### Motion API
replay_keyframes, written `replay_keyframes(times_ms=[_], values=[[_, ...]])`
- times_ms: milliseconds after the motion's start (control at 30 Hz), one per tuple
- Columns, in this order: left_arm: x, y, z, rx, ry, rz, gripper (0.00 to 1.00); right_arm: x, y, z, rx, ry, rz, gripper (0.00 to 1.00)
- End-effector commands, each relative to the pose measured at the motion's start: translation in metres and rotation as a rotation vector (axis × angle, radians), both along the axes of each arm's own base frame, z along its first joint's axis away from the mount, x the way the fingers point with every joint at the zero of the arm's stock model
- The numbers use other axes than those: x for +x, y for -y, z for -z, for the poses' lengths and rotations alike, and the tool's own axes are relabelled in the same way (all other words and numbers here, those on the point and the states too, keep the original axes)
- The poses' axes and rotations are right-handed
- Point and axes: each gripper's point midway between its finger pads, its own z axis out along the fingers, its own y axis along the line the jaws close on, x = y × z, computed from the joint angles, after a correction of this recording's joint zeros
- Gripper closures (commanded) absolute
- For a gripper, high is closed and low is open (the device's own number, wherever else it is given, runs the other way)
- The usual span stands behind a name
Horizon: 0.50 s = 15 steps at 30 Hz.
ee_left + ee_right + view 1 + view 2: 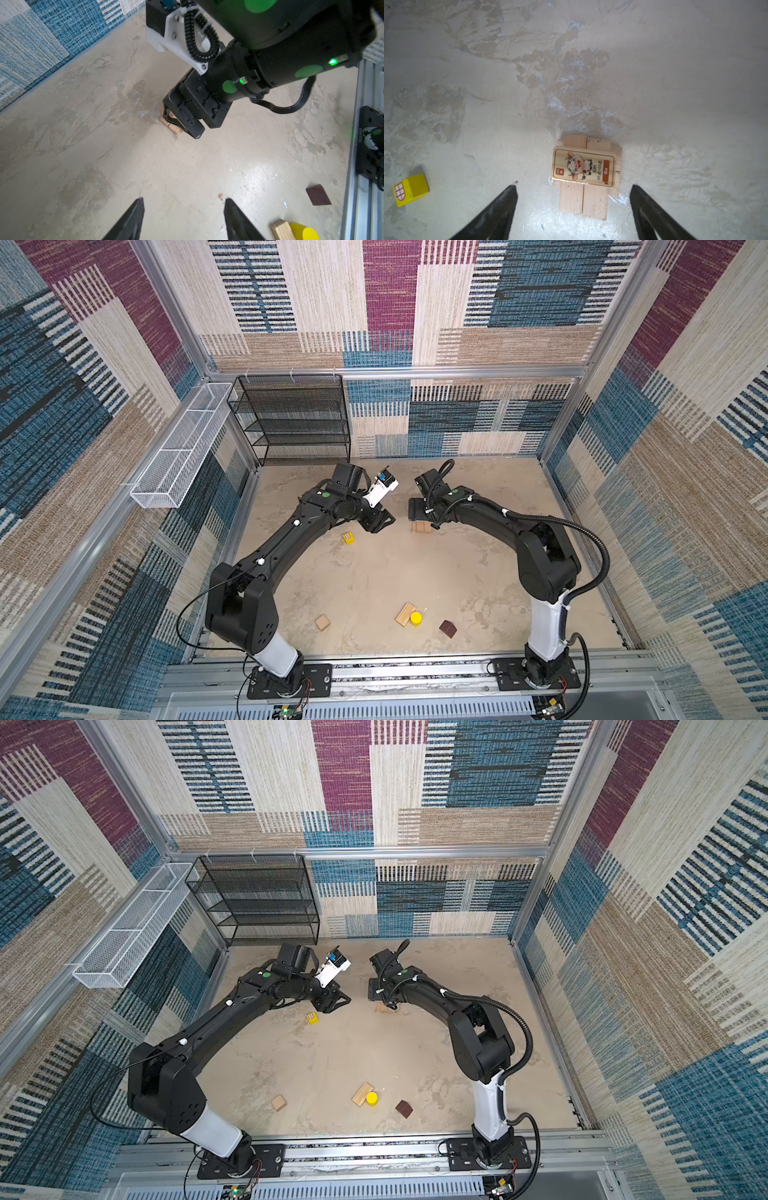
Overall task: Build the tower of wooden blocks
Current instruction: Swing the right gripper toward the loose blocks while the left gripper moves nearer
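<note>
While the right gripper (574, 185) hangs spread above the wood block tower (572, 199) — ox plank (583, 168) uppermost — the left gripper (184, 199) is likewise spread, holding nothing.

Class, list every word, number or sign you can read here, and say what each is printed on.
"Ox": orange bar on the top plank of the wood block tower.
"01点~03点": same plank, beside the cow picture.
Red badge there: too small to read.
White lettering on the base plate: blurred.
</note>
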Motion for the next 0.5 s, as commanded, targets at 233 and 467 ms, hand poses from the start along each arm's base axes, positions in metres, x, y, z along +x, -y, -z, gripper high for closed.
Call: replay_keyframes(times_ms=[233,467], values=[[0.006,-0.007,-0.005,0.023,0.031,-0.049,0.35,-0.007,0.004,-0.025,0.011,0.071,-0.039,0.13],[0.009,-0.008,-0.006,0.013,0.032,-0.069,0.35,-0.02,-0.006,-0.04,0.056,0.086,-0.135,0.13]])
